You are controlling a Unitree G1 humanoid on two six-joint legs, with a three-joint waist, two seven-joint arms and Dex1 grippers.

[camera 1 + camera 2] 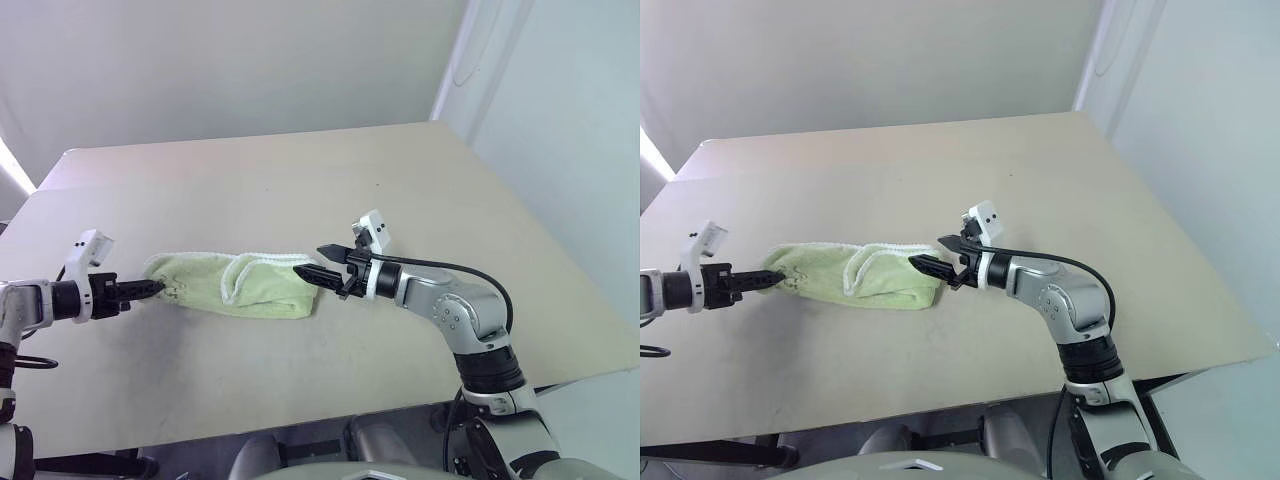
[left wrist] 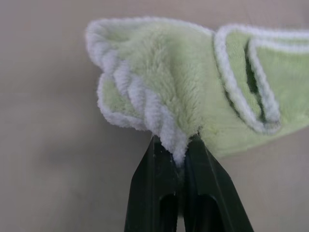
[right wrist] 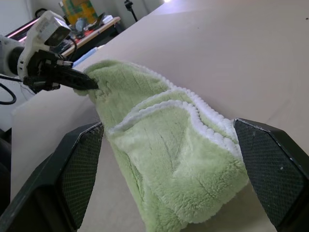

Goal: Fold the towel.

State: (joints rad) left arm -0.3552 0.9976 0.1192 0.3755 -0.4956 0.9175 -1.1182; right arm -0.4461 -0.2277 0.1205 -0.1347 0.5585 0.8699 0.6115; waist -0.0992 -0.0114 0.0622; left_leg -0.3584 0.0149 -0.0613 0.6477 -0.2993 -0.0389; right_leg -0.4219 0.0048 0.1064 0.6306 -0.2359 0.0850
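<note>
A soft lime-green terry towel (image 1: pixel 235 283) with a whitish hemmed edge is lying bunched on the beige bench (image 1: pixel 300 180), stretched between the two arms. The left wrist view is showing the left hand (image 2: pixel 179 157) clenching the towel's gathered white hem; the head views are showing that arm reaching in low from the left. The right hand (image 3: pixel 169 154) is hanging released, its fingers straddling the towel's other end. The towel's underside is hidden.

Lab-like room: bare table (image 1: pixel 300 170), plain walls (image 1: pixel 200 60).
</note>
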